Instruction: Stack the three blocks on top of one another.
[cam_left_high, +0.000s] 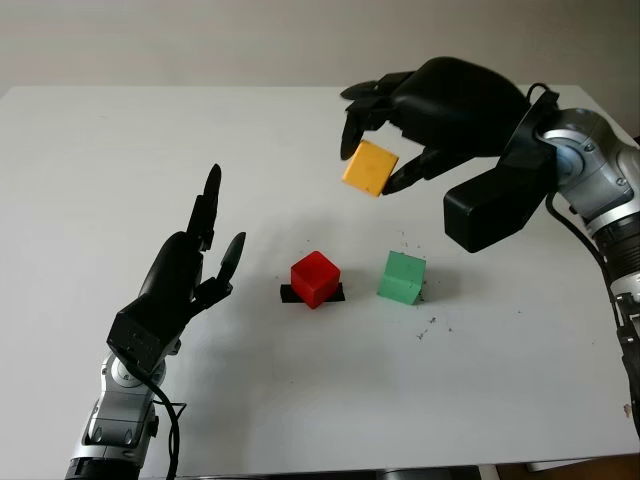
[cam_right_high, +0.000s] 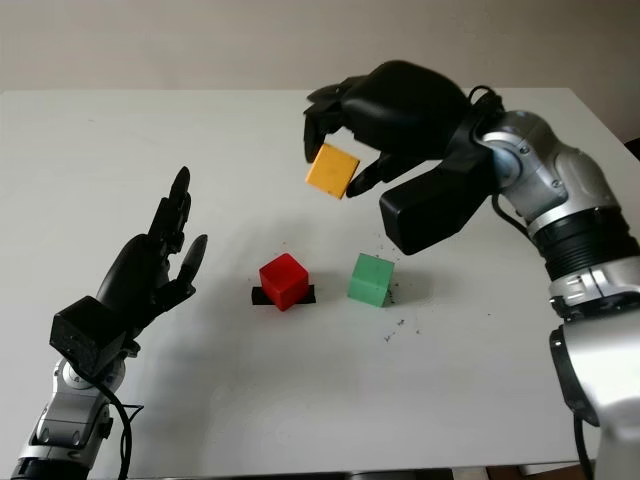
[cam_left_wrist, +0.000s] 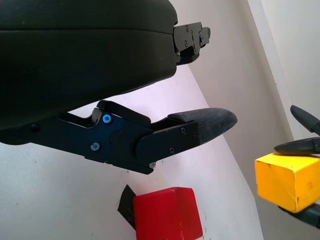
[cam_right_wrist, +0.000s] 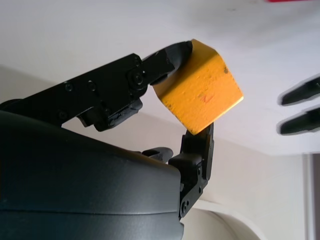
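On the white table (cam_left_high: 120, 150), which spans the whole head view, the right arm (cam_right_high: 545, 195) enters from the right side and bends toward the centre. The right hand (cam_left_high: 385, 150) is raised above the table surface and pinches the yellow block (cam_left_high: 369, 167) between its fingertips; the block hangs tilted in the air, clear of the table, above and slightly behind the other two blocks. The left hand (cam_left_high: 190, 270) is at the left of the table, open, holding nothing, fingers pointing toward the far edge.

The green block (cam_left_high: 402, 277) rests on the table to the right of the red block (cam_left_high: 315, 278), near it but apart. The red block sits on a strip of black tape (cam_left_high: 290, 294).

The right wrist view shows the contact in detail: one fingertip (cam_right_wrist: 172, 55) presses an upper edge of the yellow block and another finger (cam_right_wrist: 197, 145) supports it from the opposite side. The left wrist view shows the red block and its tape corner beyond the left hand's thumb (cam_left_wrist: 200, 125), with the held yellow block beside them.
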